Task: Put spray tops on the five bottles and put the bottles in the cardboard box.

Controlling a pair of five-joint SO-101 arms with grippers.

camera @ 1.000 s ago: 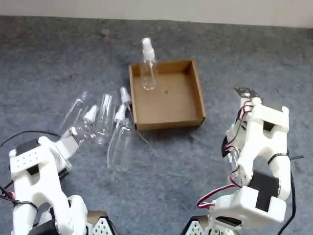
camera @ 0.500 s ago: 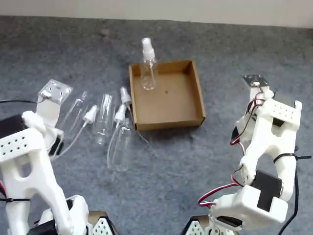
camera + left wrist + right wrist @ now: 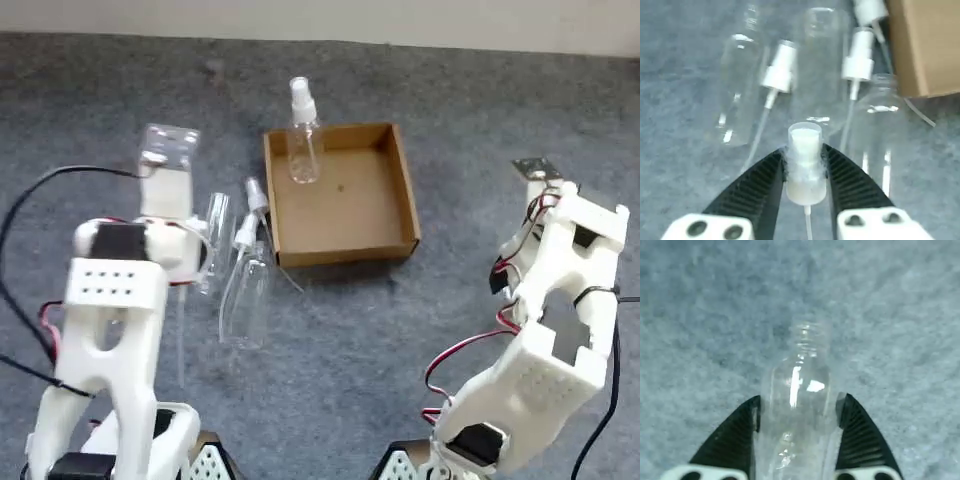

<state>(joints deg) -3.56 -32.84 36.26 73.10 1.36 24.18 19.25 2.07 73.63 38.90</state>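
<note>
My left gripper (image 3: 805, 159) is shut on a spray top (image 3: 805, 172) with a clear cap, its tube hanging down. It hangs above a cluster on the carpet: clear open bottles (image 3: 742, 90) (image 3: 877, 130) lying flat and loose white spray tops (image 3: 777, 75) (image 3: 857, 57). My right gripper (image 3: 799, 407) is shut on a clear bottle (image 3: 800, 365) with a bare threaded neck, held over bare carpet. In the high view the cardboard box (image 3: 385, 240) sits mid-table, and one bottle with a spray top (image 3: 303, 140) leans at its far left corner. The left arm (image 3: 115, 280) covers part of the cluster.
Grey carpet covers the whole table. The right arm (image 3: 560, 270) stands right of the box, with open carpet between them. In the high view two bottles (image 3: 245, 295) (image 3: 213, 240) and two spray tops (image 3: 257, 195) (image 3: 245, 232) lie just left of the box.
The left arm has risen from the front left and swung forward and right, over the bottle cluster. The right arm has drifted slightly right and farther back.
</note>
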